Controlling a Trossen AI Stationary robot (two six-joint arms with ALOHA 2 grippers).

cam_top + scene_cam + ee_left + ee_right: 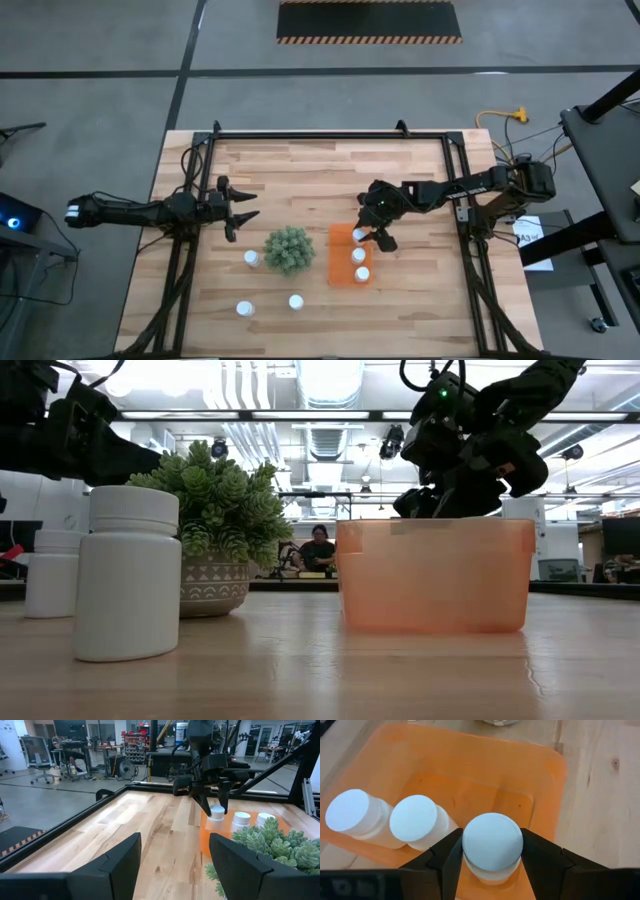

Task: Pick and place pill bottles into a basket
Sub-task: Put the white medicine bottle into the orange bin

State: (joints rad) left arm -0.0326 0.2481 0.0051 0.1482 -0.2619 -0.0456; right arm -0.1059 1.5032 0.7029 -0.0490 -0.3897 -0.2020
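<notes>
High view, contents listed by bulk.

Table [330, 165]: pale wood, carrying every item below.

Left arm: waits at the table's left side, left gripper [243, 207] with fingers spread and nothing between them, well apart from the work.

Right arm: reaches in from the right, right gripper [490, 851] directly over the basket.

Plant [288, 249]: round green bush in a pot, just beside the basket, on the far side of it from the right arm's base.

Basket [470, 770]: orange, shallow, directly below the right gripper. Two bottles already stand in one row, caps up.

Bottle in hand [492, 842]: the third in that row, standing upright in the basket at the end nearest the right gripper. Long axis vertical, cap pointing straight up into the wrist camera. The fingers sit on either side of the cap, close against it; whether they press on it or have begun to let go cannot be told. Any release and withdrawal would, by judgement, run straight up along that axis.

Loose bottles [251, 259]: three upright on the table past the plant, nearer the left gripper than the right.
</notes>
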